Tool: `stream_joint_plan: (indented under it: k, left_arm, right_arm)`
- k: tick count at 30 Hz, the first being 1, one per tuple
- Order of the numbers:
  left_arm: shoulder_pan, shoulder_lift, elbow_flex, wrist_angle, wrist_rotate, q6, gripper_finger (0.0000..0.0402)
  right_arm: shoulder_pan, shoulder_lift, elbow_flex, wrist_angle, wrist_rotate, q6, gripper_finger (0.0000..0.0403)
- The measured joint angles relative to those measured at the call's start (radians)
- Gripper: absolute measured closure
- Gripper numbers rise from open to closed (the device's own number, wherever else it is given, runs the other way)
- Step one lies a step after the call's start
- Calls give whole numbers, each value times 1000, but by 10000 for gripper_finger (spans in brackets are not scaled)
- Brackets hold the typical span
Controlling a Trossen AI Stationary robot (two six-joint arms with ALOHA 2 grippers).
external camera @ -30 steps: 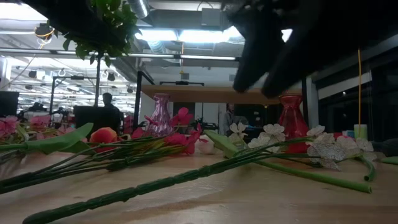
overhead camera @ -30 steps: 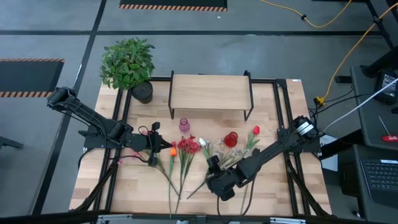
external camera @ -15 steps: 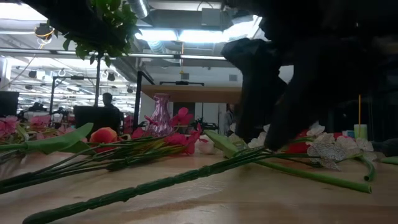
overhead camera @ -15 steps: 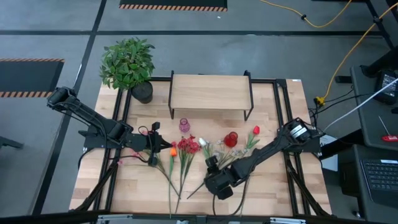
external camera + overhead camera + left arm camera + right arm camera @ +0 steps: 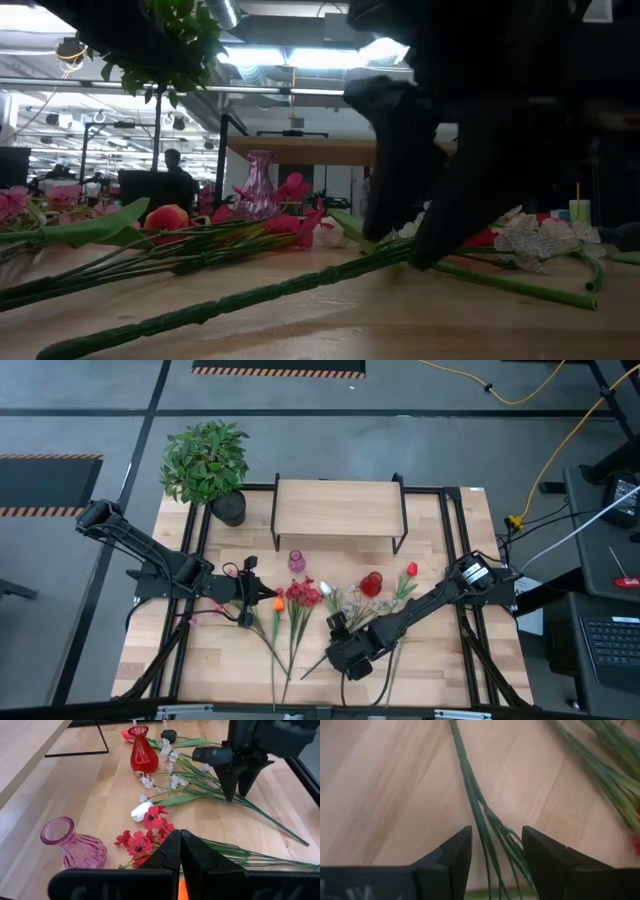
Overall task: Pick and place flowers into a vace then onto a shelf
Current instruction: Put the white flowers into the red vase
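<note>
Lower now than a second ago, the right hand [image 5: 336, 628] has come down among the flowers [image 5: 300, 600] and shifted slightly toward the tabletop's [image 5: 230, 650] near-left side. Its two dark fingers [image 5: 452, 855] stand wide apart, straddling a thin green stem [image 5: 475, 810] without closing on it; the tips rest at or just above the wood.

Landmark: the red vase [image 5: 372, 582], upright in the middle of the tabletop. The flowers lie flat, fanned out on the near side of it and to both sides, their stems running toward the front edge. A pink vase [image 5: 296, 561] stands to the red vase's left, empty. The shelf [image 5: 338, 508] stands behind the red vase, its light wood top bare. A bushy potted plant [image 5: 206, 463] sits far left of the shelf.

The left hand [image 5: 262, 598] waits well to the left of the red vase, past the pink one, fingers [image 5: 167, 855] pressed together with nothing between them, high above an orange bloom [image 5: 278, 603].
</note>
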Motion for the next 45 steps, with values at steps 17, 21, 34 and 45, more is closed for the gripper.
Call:
stream_joint_plan:
  k: [17,21,34,45]
  left_arm:
    - [0,0,0,-21,0,0,393]
    - [0,0,0,-21,0,0,395]
    - [0,0,0,-21,-1,0,394]
    - [0,0,0,-21,-1,0,394]
  right_arm:
    - [-20,12,2,-61,0,17,228]
    - [-20,12,2,-63,1,16,235]
    - [-21,13,80,-186,6,23,392]
    - [-21,13,177,-342,18,23,400]
